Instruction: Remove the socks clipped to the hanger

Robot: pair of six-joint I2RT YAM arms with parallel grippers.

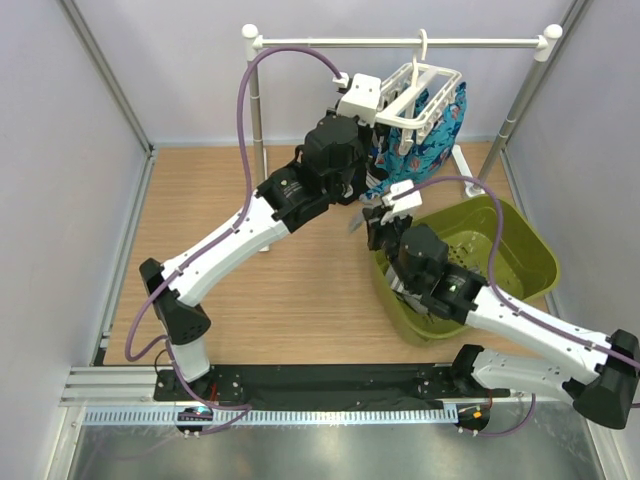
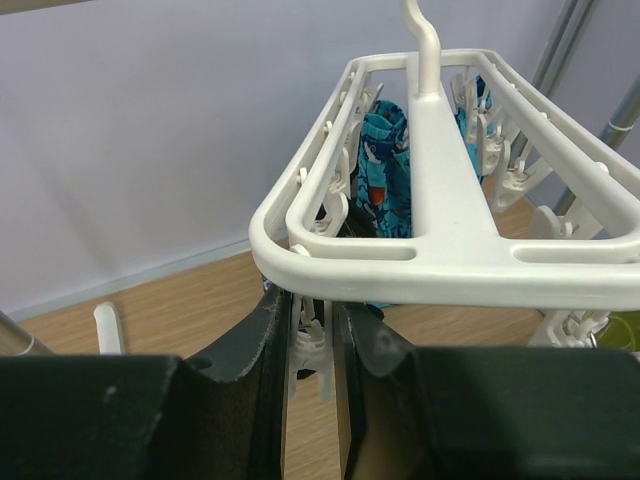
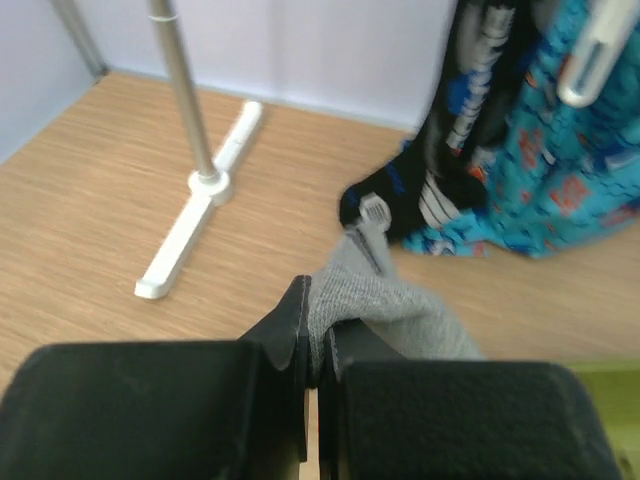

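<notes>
The white hanger (image 1: 425,92) hangs by its hook from the rail, with clip pegs under its frame (image 2: 440,245). My left gripper (image 2: 312,310) is at the hanger's near corner (image 1: 378,118), shut on one white clip peg (image 2: 312,350). My right gripper (image 3: 318,325) is shut on a grey sock (image 3: 395,300), which hangs free in it below the hanger, by the bin's left rim (image 1: 368,220). A black sock with white marks (image 3: 465,170) still hangs from the hanger. The bright blue patterned cloth (image 3: 565,170) hangs beside it.
A green plastic bin (image 1: 520,255) stands at the right, under my right arm. The white rail stand (image 1: 400,43) spans the back, with its post and foot (image 3: 195,235) on the wooden floor. Grey walls close in both sides.
</notes>
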